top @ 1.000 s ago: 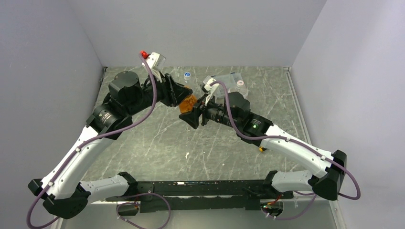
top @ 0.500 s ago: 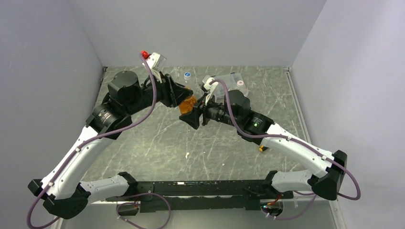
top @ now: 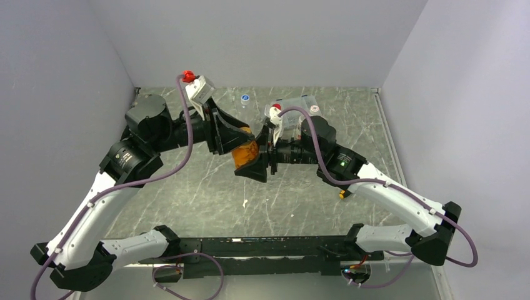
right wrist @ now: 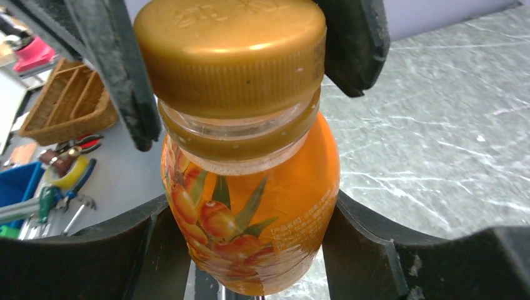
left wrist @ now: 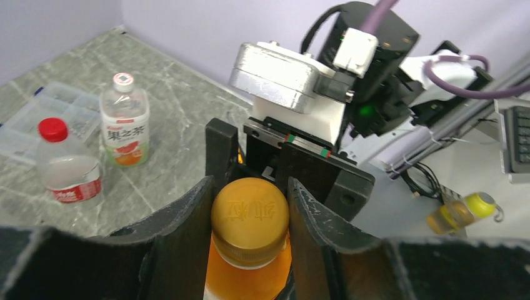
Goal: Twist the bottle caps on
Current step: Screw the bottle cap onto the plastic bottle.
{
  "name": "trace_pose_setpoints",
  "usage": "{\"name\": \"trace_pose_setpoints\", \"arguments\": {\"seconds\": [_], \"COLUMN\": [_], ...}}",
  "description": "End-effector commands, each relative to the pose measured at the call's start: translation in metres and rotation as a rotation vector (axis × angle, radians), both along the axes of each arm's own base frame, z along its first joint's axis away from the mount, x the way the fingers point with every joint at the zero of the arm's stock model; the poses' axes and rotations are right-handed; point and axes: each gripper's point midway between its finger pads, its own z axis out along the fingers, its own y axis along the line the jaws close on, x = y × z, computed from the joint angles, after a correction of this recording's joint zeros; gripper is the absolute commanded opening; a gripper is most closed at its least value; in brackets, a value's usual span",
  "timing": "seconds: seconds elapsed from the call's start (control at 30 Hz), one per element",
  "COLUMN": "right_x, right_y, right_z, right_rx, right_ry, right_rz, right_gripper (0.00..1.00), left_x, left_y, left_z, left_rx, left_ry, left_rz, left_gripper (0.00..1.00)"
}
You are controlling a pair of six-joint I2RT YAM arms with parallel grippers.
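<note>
The right gripper clamps the orange bottle steady while the left gripper pinches its cap for twisting.

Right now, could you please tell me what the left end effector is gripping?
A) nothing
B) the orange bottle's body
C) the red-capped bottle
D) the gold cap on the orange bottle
D: in the left wrist view the left end effector is closed on both sides of the gold cap, while the right end effector clamps the body of the orange bottle.
</note>
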Motion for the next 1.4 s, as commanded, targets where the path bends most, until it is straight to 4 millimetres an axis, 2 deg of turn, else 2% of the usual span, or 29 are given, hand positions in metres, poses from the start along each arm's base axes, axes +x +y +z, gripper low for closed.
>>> {"name": "trace_pose_setpoints", "arguments": {"seconds": [0.0,0.17,0.3,0.4,0.5,0.67,0.8,1.0,1.07,1.17,1.2,1.27,1.3,1.37], "right_x": [-0.040,-0.053,-0.055,-0.039,-0.014,0.020,0.045,0.073,0.075,0.068,0.064,0.059,0.055,0.046], "right_y": [-0.010,-0.012,-0.013,-0.010,-0.008,-0.004,0.000,-0.004,-0.004,0.004,0.008,0.012,0.012,0.011], "right_z": [0.069,0.072,0.070,0.067,0.064,0.057,0.048,0.040,0.040,0.034,0.031,0.027,0.026,0.026], "right_rx": [0.179,0.184,0.178,0.155,0.130,0.076,0.013,-0.023,-0.014,-0.018,-0.029,-0.045,-0.044,-0.029], "right_ry": [-0.129,-0.136,-0.138,-0.129,-0.117,-0.110,-0.110,-0.111,-0.115,-0.125,-0.124,-0.125,-0.125,-0.114], "right_rz": [0.178,0.258,0.271,0.179,0.042,-0.171,-0.326,-0.522,-0.536,-0.472,-0.438,-0.396,-0.368,-0.306], "right_gripper": [0.21,0.21,0.21,0.21,0.20,0.18,0.17,0.16,0.16,0.16,0.16,0.16,0.16,0.16], "left_x": [-0.039,-0.056,-0.059,-0.042,-0.015,0.029,0.053,0.073,0.078,0.076,0.072,0.067,0.065,0.059], "left_y": [-0.003,-0.001,0.001,0.002,0.004,0.019,0.031,0.046,0.052,0.047,0.044,0.042,0.042,0.040], "left_z": [0.014,0.018,0.020,0.014,0.000,-0.017,-0.030,-0.048,-0.050,-0.043,-0.039,-0.031,-0.028,-0.019], "left_rx": [-0.025,-0.021,-0.015,0.020,0.077,0.142,0.192,0.245,0.247,0.216,0.200,0.179,0.173,0.152], "left_ry": [-0.045,-0.063,-0.059,-0.025,0.042,0.117,0.158,0.207,0.210,0.184,0.177,0.159,0.152,0.135], "left_rz": [-0.195,-0.270,-0.278,-0.187,-0.043,0.220,0.366,0.515,0.562,0.532,0.504,0.478,0.467,0.436], "left_gripper": [0.00,0.00,0.00,0.00,0.00,0.00,0.00,0.00,0.00,0.00,0.08,0.42,0.54,0.69]}}
